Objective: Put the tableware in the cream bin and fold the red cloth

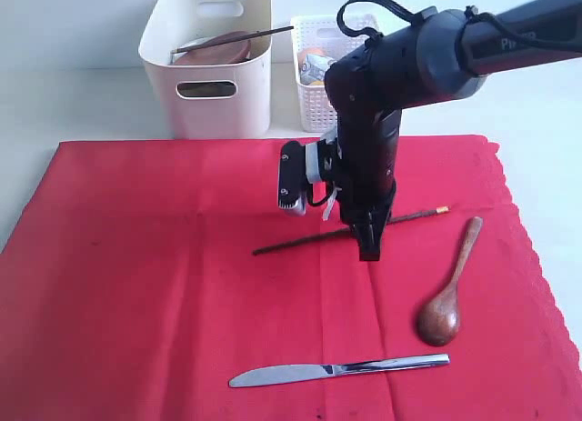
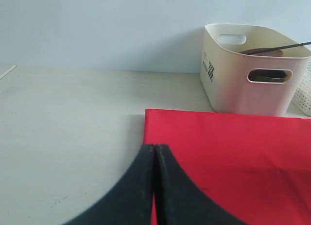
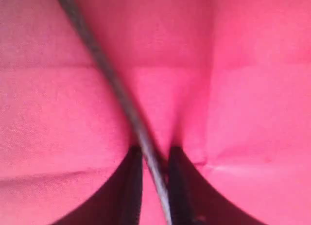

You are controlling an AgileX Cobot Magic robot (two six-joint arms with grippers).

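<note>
The red cloth (image 1: 145, 275) lies flat on the table. On it lie a brown chopstick (image 1: 291, 244), a dark wooden spoon (image 1: 446, 303) and a silver knife (image 1: 336, 370). My right gripper (image 1: 368, 248) points down at the chopstick's middle. In the right wrist view the chopstick (image 3: 112, 84) runs between the narrowly parted fingers of that gripper (image 3: 155, 152), with a sliver of cloth (image 3: 252, 98) showing beside it. The cream bin (image 1: 227, 112) holds a brown plate (image 1: 214, 48) and a second chopstick (image 1: 264, 32). My left gripper (image 2: 154, 146) is shut and empty. Bowl and cup are hidden.
A white lattice basket (image 1: 314, 94) with small items stands right of the cream bin. In the left wrist view the cream bin (image 2: 233, 84) sits beyond the cloth's corner (image 2: 233, 152), with bare pale table (image 2: 73, 113) beside it. The cloth's scalloped edge (image 1: 536, 248) runs along the right.
</note>
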